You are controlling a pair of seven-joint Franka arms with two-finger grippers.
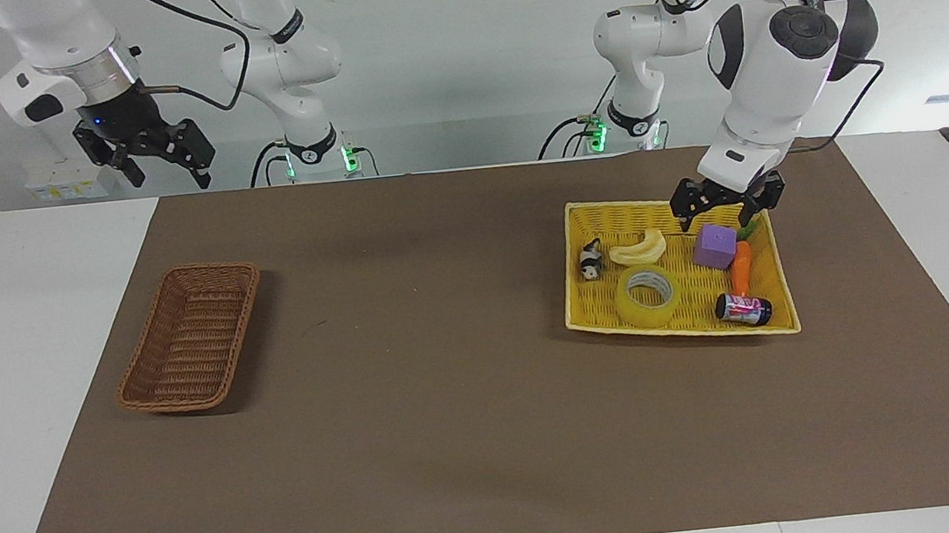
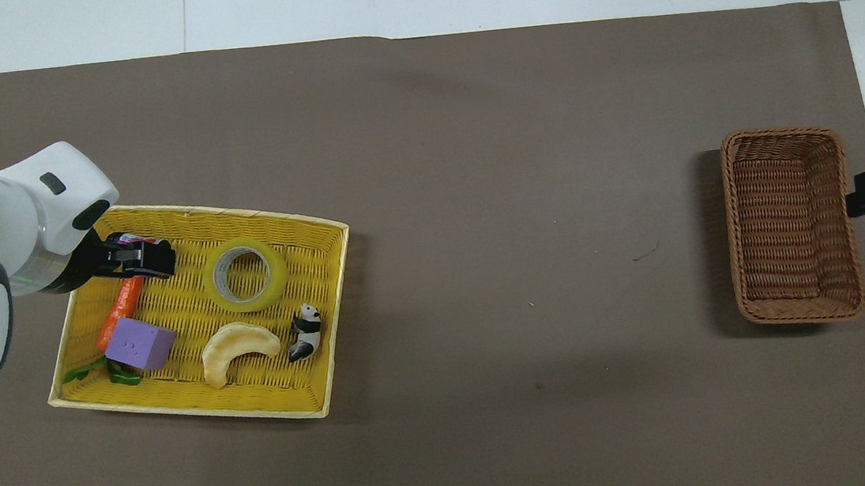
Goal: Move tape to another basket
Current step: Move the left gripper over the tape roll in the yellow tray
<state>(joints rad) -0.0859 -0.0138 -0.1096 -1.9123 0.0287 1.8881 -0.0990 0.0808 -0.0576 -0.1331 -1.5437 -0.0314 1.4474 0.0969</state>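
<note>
From across the table I count two baskets on the brown mat point(image 1: 453, 408): the yellow basket point(image 1: 581, 213) near the left arm's end and the brown wicker basket point(image 1: 190, 337) near the right arm's end. The yellow one holds six things: the tape point(image 1: 647, 295) by its outer rim, a banana point(image 1: 640, 248), a panda point(image 1: 590, 259), a purple cube point(image 1: 714, 245), a carrot point(image 1: 741, 265) and a can point(image 1: 743, 308), label unreadable. The left gripper point(image 1: 719, 217) hangs open above the yellow basket; the right gripper point(image 1: 160, 166) waits open, raised.

From overhead, the tape point(image 2: 248, 273) lies flat. The left gripper point(image 2: 139, 261) covers the can.
</note>
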